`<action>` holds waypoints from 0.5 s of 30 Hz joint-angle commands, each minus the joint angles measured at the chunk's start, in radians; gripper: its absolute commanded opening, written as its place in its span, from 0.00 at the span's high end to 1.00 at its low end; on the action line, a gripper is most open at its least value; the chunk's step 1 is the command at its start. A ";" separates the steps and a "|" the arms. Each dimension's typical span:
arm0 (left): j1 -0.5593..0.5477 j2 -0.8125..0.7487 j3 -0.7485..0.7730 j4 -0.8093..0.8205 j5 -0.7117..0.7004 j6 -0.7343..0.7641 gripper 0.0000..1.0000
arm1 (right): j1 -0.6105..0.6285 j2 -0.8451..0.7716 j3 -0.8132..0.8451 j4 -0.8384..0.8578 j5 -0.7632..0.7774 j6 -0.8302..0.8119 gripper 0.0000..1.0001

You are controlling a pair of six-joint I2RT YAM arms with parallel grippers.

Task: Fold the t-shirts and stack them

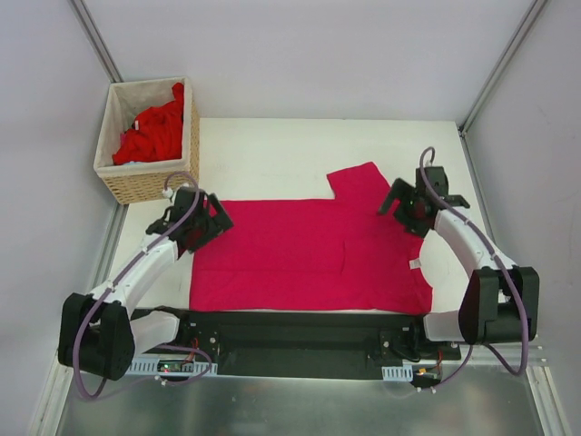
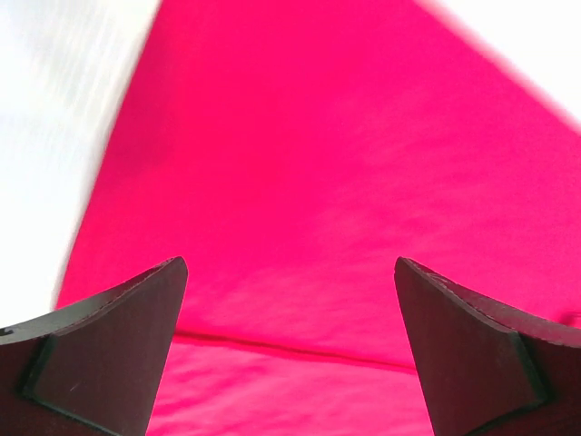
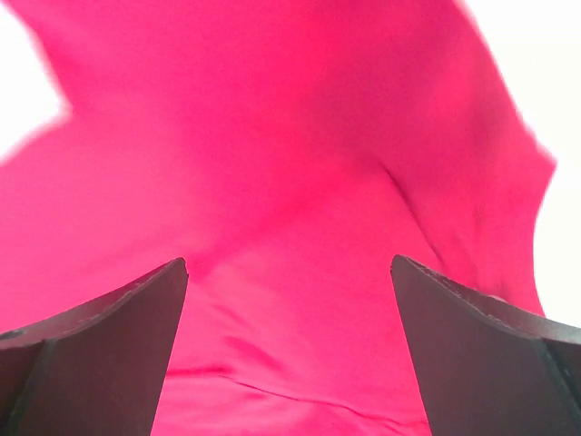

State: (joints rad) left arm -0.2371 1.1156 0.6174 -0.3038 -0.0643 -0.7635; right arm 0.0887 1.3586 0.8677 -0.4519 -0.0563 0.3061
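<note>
Left gripper [image 1: 201,221] and right gripper [image 1: 406,202] are hovering wide open, empty, over the shirt [image 1: 309,259], far side; pinching both ends evenly seems best.

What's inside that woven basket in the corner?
Crumpled red t-shirts lie heaped in the basket. How many there are, and anything beneath the heap, is covered and cannot be seen.

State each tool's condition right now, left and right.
Left tool: open, holding nothing, over the magenta t-shirt.
Right tool: open, holding nothing, over the same shirt.
</note>
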 commanded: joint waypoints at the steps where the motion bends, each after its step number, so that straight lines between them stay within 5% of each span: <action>1: -0.008 0.071 0.232 -0.044 -0.043 0.095 0.01 | 0.009 -0.009 0.265 -0.057 0.016 -0.054 0.00; 8: -0.008 0.251 0.430 -0.118 -0.124 0.160 0.01 | 0.008 0.123 0.488 -0.087 -0.037 -0.055 0.00; 15: -0.008 0.444 0.658 -0.297 -0.262 0.277 0.04 | 0.006 0.165 0.544 -0.076 -0.019 -0.093 0.00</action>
State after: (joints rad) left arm -0.2371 1.5066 1.1557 -0.4522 -0.1963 -0.5800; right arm 0.0917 1.5177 1.3594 -0.5007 -0.0834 0.2546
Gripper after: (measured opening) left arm 0.971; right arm 0.994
